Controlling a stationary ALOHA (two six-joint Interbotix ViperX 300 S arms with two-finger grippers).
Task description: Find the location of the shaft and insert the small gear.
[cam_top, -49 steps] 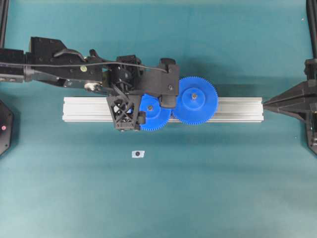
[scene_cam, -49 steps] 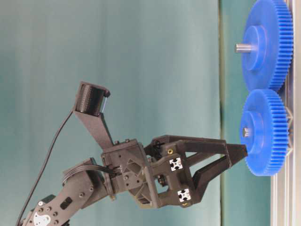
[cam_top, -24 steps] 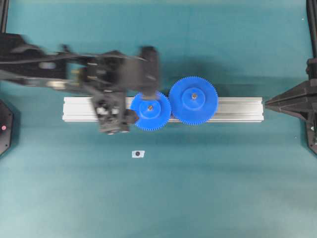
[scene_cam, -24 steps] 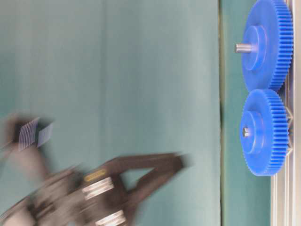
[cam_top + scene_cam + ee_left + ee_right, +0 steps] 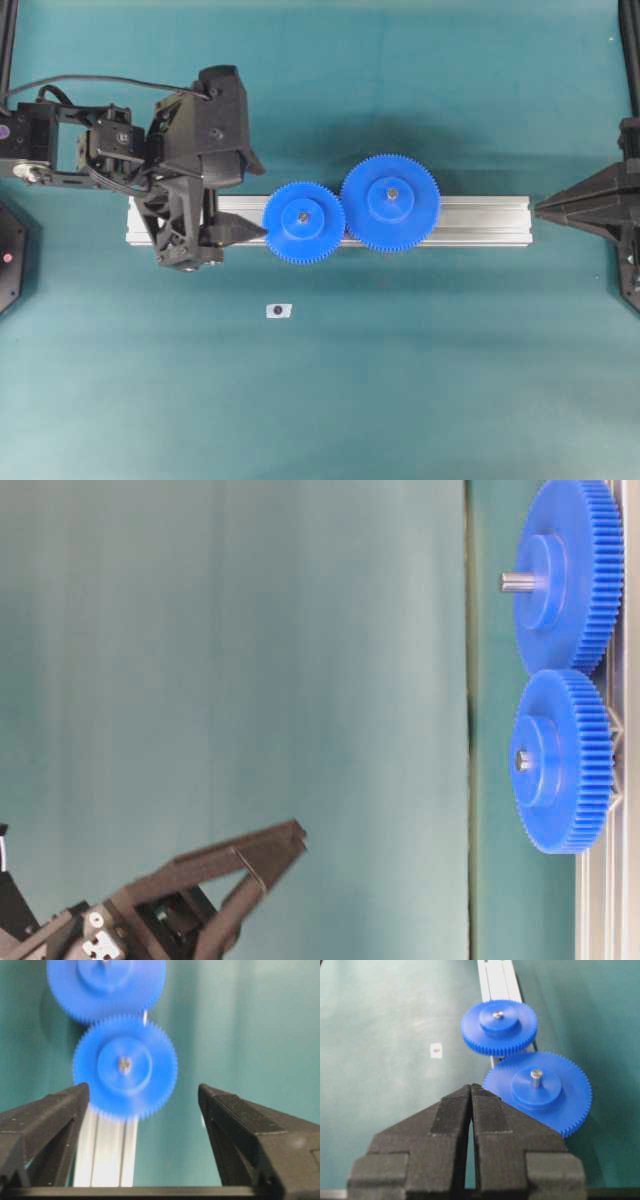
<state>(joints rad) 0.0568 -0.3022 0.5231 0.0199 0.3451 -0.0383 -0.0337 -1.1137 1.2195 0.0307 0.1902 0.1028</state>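
Observation:
The small gear sits flat on the aluminium rail, its teeth meeting the larger blue gear. The shaft's grey tip shows in the small gear's centre hole, also in the right wrist view and the left wrist view. My left gripper is open and empty, just left of the small gear and apart from it; in its wrist view the jaws stand wide with the gear ahead. My right gripper is shut and empty at the rail's right end, also in its wrist view.
A small white tag with a dark dot lies on the teal mat in front of the rail. The larger gear carries its own grey pin. Black frame parts stand at the left and right edges.
My left gripper has let go of the small gear and drawn back to the left and away from the rail, jaws open. The gear stays on the shaft. The right arm is still.

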